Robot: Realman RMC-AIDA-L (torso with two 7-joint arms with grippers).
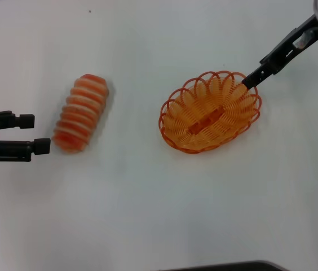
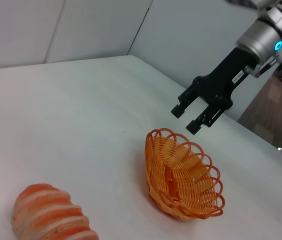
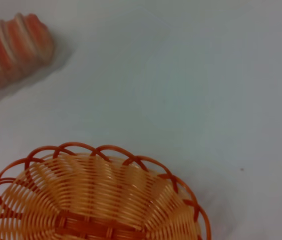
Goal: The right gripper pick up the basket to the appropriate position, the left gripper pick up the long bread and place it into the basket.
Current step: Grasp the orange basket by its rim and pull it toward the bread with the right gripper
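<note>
The long bread (image 1: 81,113), striped orange-red and cream, lies on the white table (image 1: 148,214) left of centre. My left gripper (image 1: 38,133) is open and empty just left of the bread's near end, apart from it. The orange basket (image 1: 211,111) stands empty right of centre. My right gripper (image 1: 250,81) reaches in from the top right to the basket's far right rim. The left wrist view shows the right gripper (image 2: 186,120) open, hovering just above the rim of the basket (image 2: 181,175), with the bread (image 2: 51,215) nearer. The right wrist view shows the basket (image 3: 96,200) and the bread (image 3: 11,47).
The table is bare white all around the two objects. A dark edge (image 1: 221,266) shows at the table's near side. Past the far table edge, a grey wall (image 2: 81,25) stands.
</note>
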